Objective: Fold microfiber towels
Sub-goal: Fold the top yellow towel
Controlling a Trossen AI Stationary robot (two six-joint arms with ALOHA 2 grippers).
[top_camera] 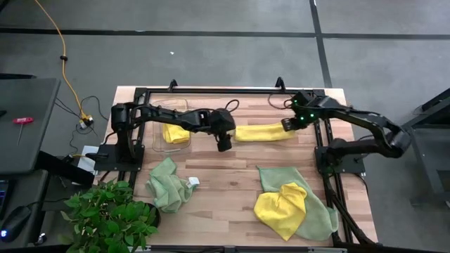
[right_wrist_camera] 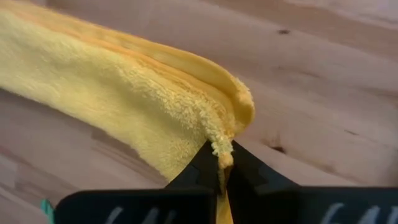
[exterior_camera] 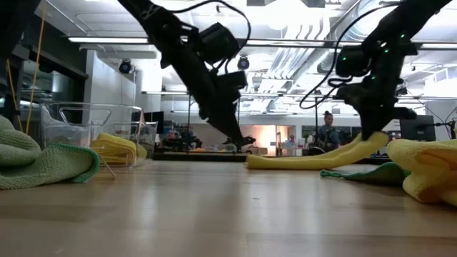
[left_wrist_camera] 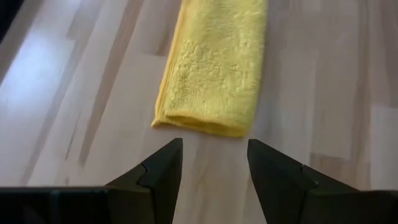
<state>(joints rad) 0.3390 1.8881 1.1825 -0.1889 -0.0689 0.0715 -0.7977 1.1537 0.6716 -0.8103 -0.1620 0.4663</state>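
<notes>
Folded yellow microfiber strip [top_camera: 264, 132], upper centre of frame: right end pinched shut by right end effector [top_camera: 288, 125], probably for next fold; left end effector [top_camera: 224, 145] held apart at opposite end.

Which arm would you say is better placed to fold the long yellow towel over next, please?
The right, probably. The right claw is already shut on one end of the folded yellow towel and lifting it. The left claw hangs open just short of the other end, holding nothing.
</notes>
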